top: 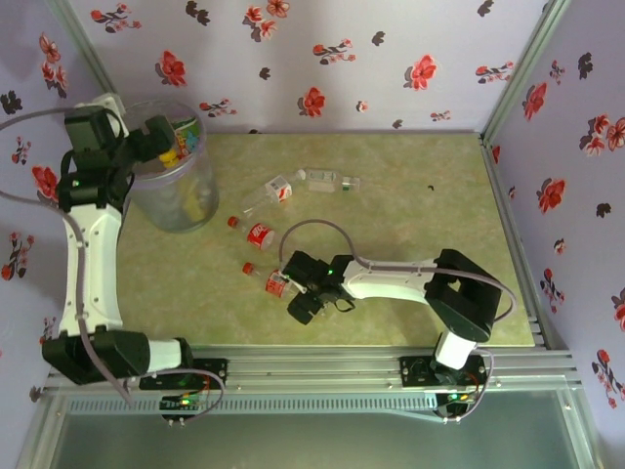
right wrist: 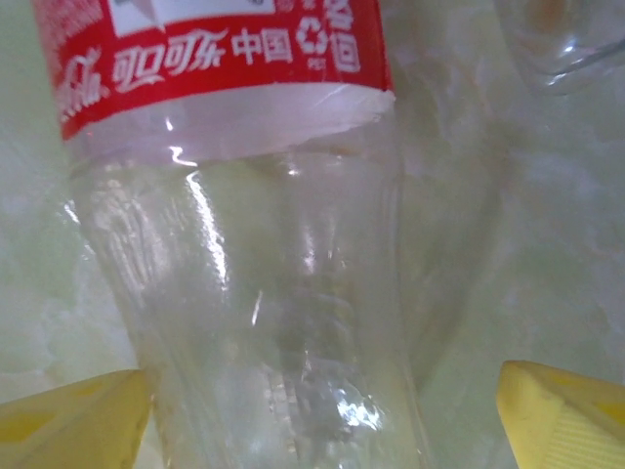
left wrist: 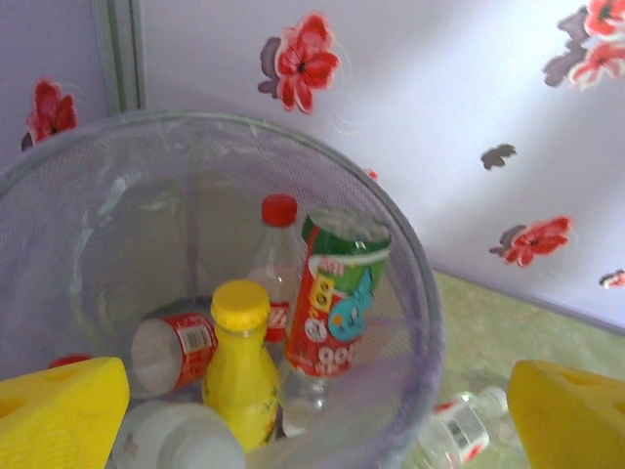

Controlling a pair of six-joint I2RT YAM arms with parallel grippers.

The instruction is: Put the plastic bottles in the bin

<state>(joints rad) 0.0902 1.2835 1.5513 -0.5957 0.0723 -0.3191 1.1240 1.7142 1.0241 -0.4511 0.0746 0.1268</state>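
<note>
**Task about half done.** The bin [top: 186, 200] stands at the upper left of the top view. Seen from the left wrist, it holds at least five bottles. The yellow bottle [left wrist: 239, 366], the red-capped clear bottle [left wrist: 276, 256] and the green-topped bottle [left wrist: 337, 293] stand upright. The red-labelled bottle [left wrist: 176, 350] lies on its side, and the pale bottle [left wrist: 181, 440] sits at the bottom edge of the frame. The left gripper [left wrist: 317, 405] hangs over the bin's mouth, jaws spread wide with nothing between them. Four bottles lie on the table [top: 420, 293]: the nearest bottle [top: 270, 281] left of centre, the second red-labelled bottle [top: 258, 234] just above it, and the two clear bottles [top: 276, 191] [top: 327, 180] at upper centre. The right gripper [right wrist: 322, 376] is released and straddles the nearest bottle's clear lower body. One yellow finger [right wrist: 73, 420] is at the bottle's edge and the other is apart from it, so there is no grasp yet. Likely obstacles are the left arm sitting over the bin's mouth, the second red-labelled bottle close by the pick, and the right arm's cable [top: 312, 227] arching above. A small dark speck [top: 430, 186] lies at upper right, well apart.
</note>
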